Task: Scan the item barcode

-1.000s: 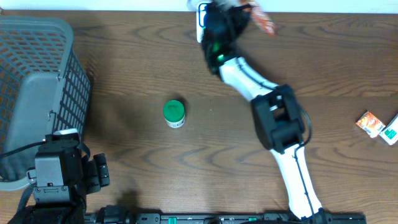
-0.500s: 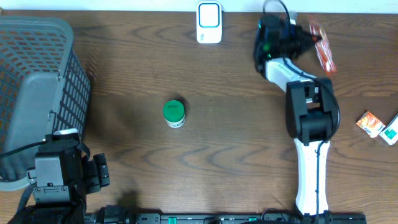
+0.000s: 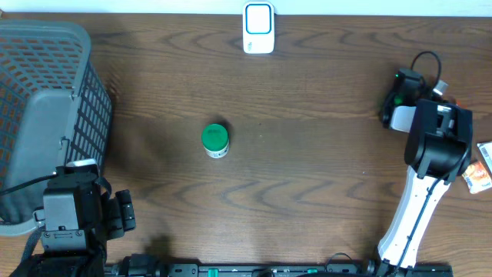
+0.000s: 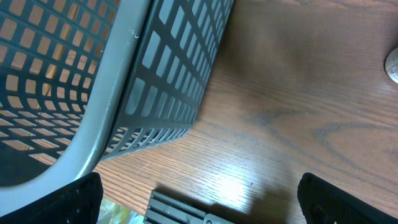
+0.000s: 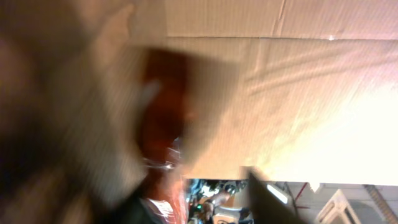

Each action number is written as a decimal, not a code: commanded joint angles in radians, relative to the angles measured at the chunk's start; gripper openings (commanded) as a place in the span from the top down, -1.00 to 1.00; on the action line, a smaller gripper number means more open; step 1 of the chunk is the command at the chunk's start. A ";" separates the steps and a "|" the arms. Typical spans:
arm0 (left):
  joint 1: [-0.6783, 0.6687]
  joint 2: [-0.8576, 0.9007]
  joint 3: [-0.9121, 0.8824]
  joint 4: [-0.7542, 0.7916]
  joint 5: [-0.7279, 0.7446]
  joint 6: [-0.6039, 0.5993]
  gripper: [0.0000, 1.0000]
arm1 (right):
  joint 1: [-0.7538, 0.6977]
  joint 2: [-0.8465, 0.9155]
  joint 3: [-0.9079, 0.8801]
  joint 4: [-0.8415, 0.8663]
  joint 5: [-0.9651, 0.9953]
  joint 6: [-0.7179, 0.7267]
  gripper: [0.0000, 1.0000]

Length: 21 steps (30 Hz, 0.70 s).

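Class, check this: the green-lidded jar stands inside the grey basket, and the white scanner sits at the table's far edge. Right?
No. The overhead view shows the green-lidded jar on the table, outside the grey basket. The rest holds.

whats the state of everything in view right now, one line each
basket: on the left, nothing visible inside
left gripper: jaws open, empty, beside the basket
right gripper: blurred, jaws cannot be told
red packet: blurred by the right gripper, held or not unclear
green-lidded jar: upright, lid on, untouched
scanner: at the far edge, nothing in front
orange packet: flat at the right edge
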<state>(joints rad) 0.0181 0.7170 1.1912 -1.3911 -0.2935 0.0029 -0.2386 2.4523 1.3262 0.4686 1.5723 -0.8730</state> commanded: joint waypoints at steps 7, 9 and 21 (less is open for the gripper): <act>-0.003 -0.004 0.003 -0.004 -0.006 -0.001 -0.96 | 0.073 -0.097 0.006 0.560 0.013 -0.301 -0.98; -0.003 -0.004 0.003 -0.004 -0.006 -0.001 -0.96 | 0.110 -0.131 0.027 0.708 0.013 -0.415 -0.99; -0.003 -0.004 0.003 -0.004 -0.006 -0.001 -0.96 | 0.467 -0.241 0.054 0.742 0.012 -0.478 -0.99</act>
<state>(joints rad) 0.0177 0.7170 1.1912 -1.3907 -0.2935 0.0029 0.1429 2.2036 1.3800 1.2213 1.5864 -1.3258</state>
